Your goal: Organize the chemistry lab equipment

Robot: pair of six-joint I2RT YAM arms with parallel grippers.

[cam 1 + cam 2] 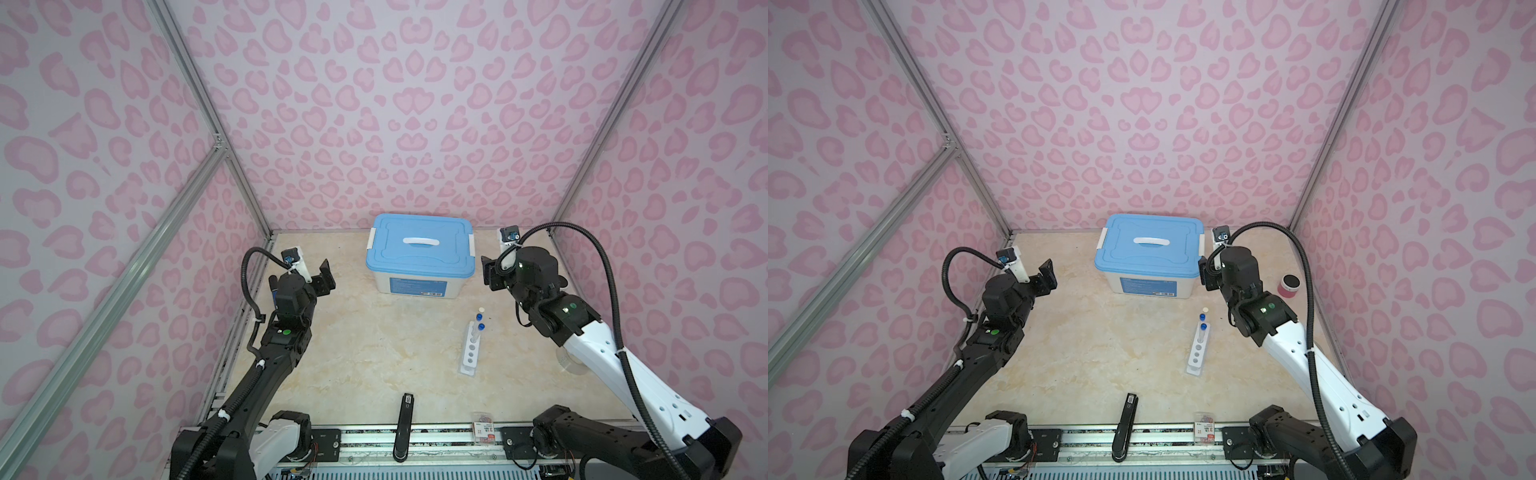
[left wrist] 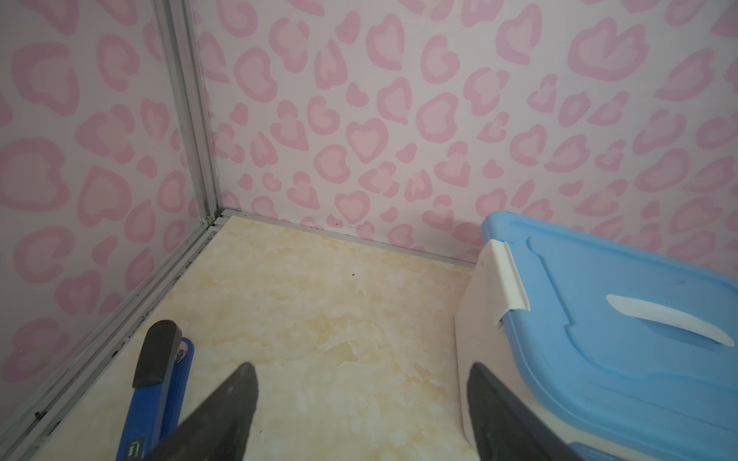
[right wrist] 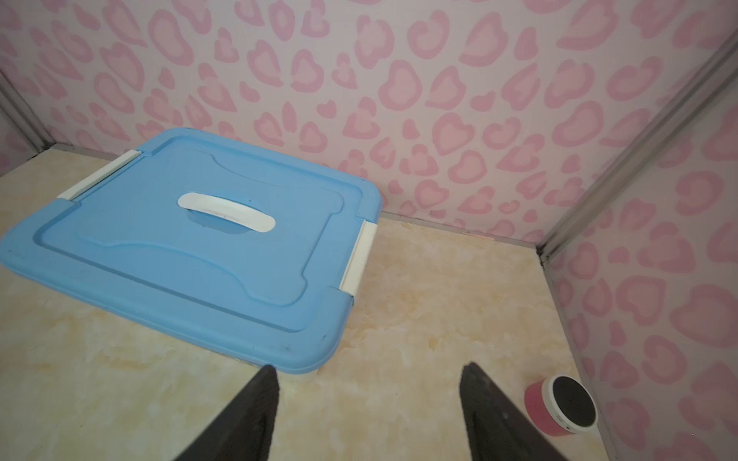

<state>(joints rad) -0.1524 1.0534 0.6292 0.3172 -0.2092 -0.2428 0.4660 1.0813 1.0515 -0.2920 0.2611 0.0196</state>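
Note:
A white holed rack (image 1: 470,350) (image 1: 1197,349) lies on the marble table right of centre, with two blue-capped test tubes (image 1: 480,322) (image 1: 1202,322) at its far end. Just beyond it sits a tiny pale cup (image 1: 481,310) (image 1: 1204,309). A clear glass vessel (image 1: 567,360) shows faintly beside my right forearm. My left gripper (image 1: 326,275) (image 1: 1048,274) (image 2: 361,379) hangs open and empty left of the blue-lidded box (image 1: 419,249) (image 1: 1150,249) (image 2: 623,319). On the box's right side my right gripper (image 1: 490,272) (image 1: 1204,270) (image 3: 367,379) is open and empty too.
The box lid (image 3: 191,239) is closed, white latches down. A pink black-topped can (image 1: 1288,286) (image 3: 559,407) stands by the right wall. A blue-and-black stick (image 2: 159,391) lies near the left wall. A black stapler-like tool (image 1: 404,428) (image 1: 1125,428) and small packet (image 1: 483,428) sit at the front edge.

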